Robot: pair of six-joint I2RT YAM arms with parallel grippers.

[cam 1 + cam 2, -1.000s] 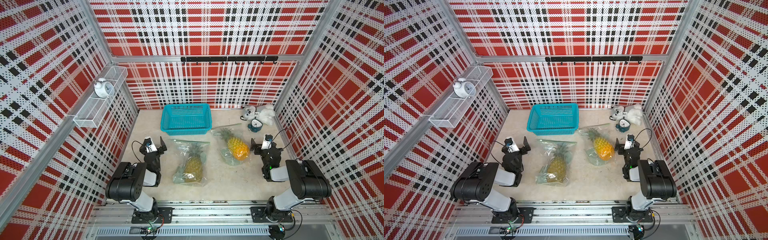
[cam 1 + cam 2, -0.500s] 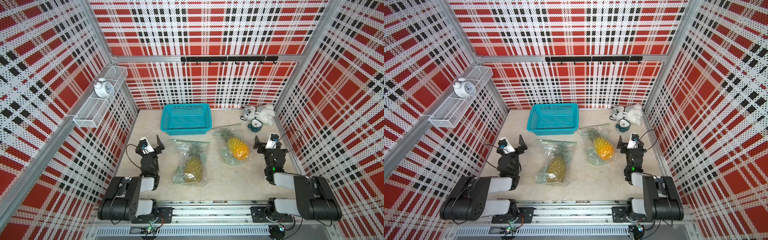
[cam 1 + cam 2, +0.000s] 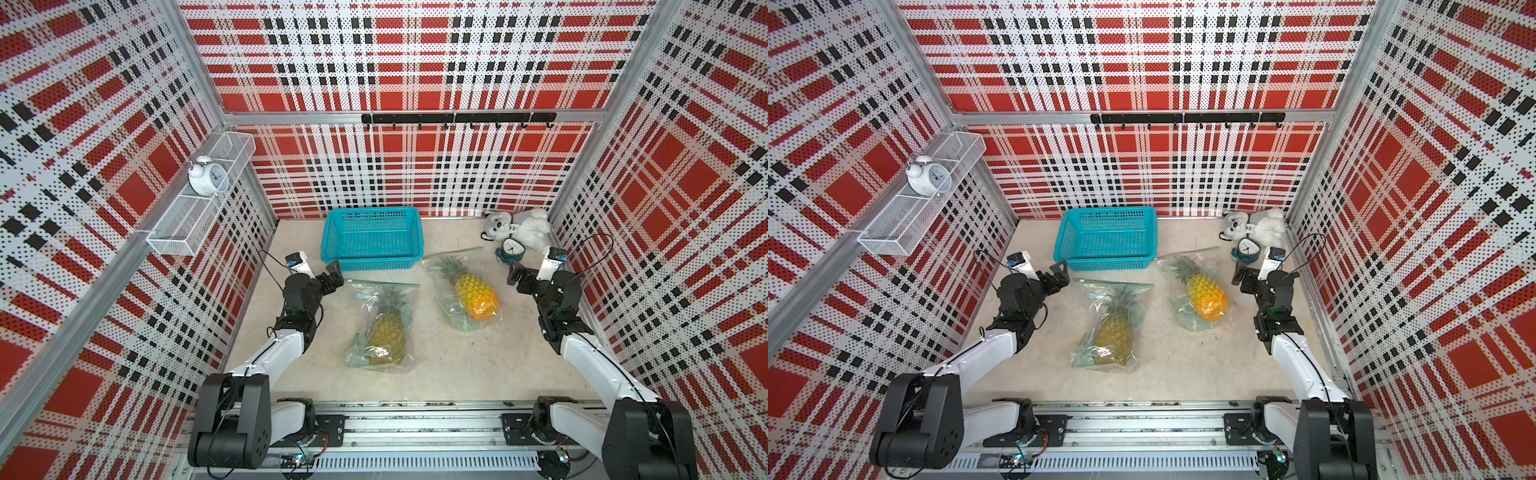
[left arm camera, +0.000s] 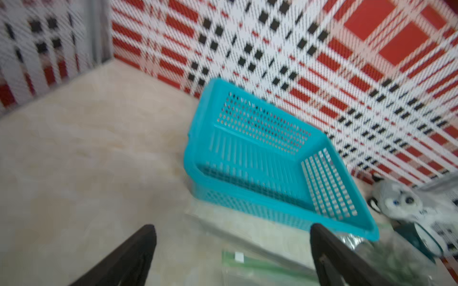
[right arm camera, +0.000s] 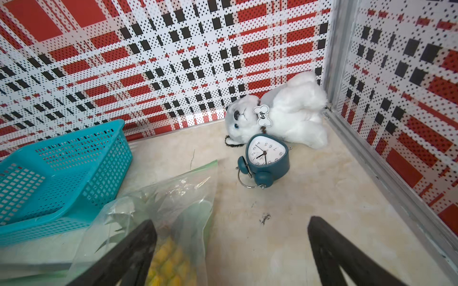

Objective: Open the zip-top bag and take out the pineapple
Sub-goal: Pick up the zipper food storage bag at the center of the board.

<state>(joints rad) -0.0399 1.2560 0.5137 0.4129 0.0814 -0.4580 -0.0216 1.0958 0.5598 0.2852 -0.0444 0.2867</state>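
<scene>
You're at approach: both the left gripper [image 3: 330, 277] and right gripper [image 3: 516, 276] are spread, empty. Next, pinch the center-frame zip-top bag [image 3: 384, 324] by its seal.

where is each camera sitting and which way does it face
Top views: high above the front rail, looking down and toward the back wall; both arms, the left gripper, right gripper, two bagged pineapples.
Left wrist: on the left arm, facing the teal basket and back wall; its open fingers show.
Right wrist: on the right arm, facing the back right corner with plush dog and blue clock; open fingers show.
Shared: all views show the basket, dog and clock.
</scene>
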